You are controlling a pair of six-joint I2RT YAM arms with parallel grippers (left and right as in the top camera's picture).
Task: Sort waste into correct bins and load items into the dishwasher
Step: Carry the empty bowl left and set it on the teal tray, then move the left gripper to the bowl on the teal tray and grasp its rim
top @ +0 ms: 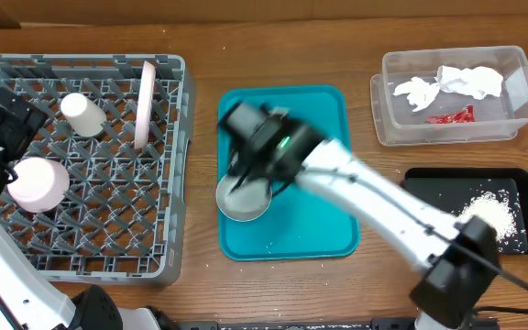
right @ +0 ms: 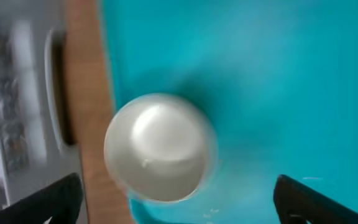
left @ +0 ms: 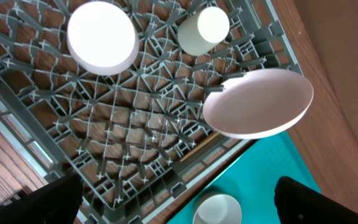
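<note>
Right wrist view: your right jaws stand wide and empty over the grey bowl at the tray's left edge, probably just after letting it go. Left jaws wide, empty.

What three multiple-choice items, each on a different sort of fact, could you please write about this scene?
1. How many dishes are in the dish rack? A two; B three; C five.
2. Where is the grey-white bowl? A in the rack; B on the teal tray; C held in mid-air.
3. How is the right gripper? A shut on the bowl; B open over the bowl; C shut and empty.
Answers: 1 B, the white cup, pink plate and pink bowl; 2 B, it sits by the tray's left edge; 3 B, its fingers stand wide apart, clear of the bowl.
</note>
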